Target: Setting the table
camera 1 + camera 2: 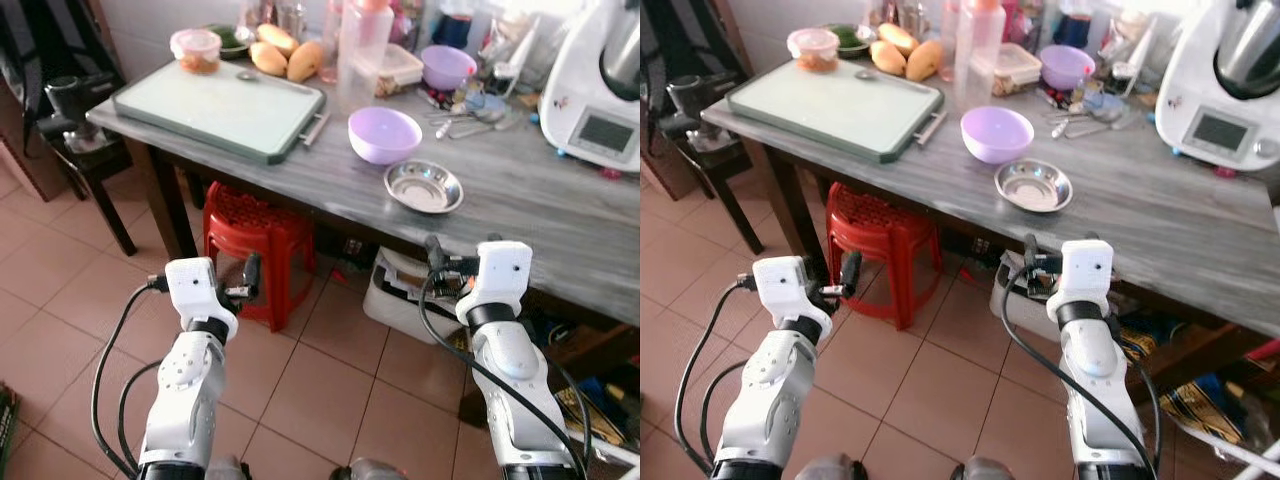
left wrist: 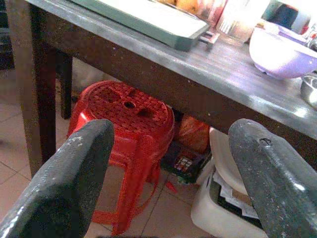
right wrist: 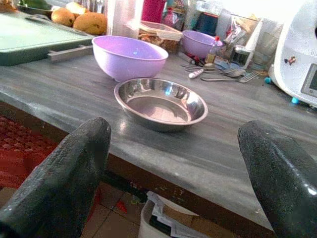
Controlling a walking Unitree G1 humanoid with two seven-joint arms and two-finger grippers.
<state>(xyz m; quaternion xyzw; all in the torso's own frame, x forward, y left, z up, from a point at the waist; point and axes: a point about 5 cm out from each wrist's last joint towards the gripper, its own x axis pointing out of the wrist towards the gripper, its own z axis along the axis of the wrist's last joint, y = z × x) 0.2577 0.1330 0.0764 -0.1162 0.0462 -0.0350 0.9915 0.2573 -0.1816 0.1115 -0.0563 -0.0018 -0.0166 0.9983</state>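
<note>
Facing the grey table from its near edge, both arms raised short of it, nothing held. Right gripper spread wide, empty, higher than the table edge; steel dish lies straight ahead of it, just past the edge, round so no long axis to line up. Left gripper also wide and empty, pointed under the table at the red stool, well off to the left of the dish. Right arm clearly nearer the dish; likely move is forward over the edge.

Counts, placed from the steel dish: 1 steel dish; 2 purple bowls, the big one just behind-left of the dish, not touching, the small one further back; 1 green cutting board far left; cutlery pile behind-right, pieces too tangled to count; 1 white kitchen machine far right; mangoes at the back-left, about three.
</note>
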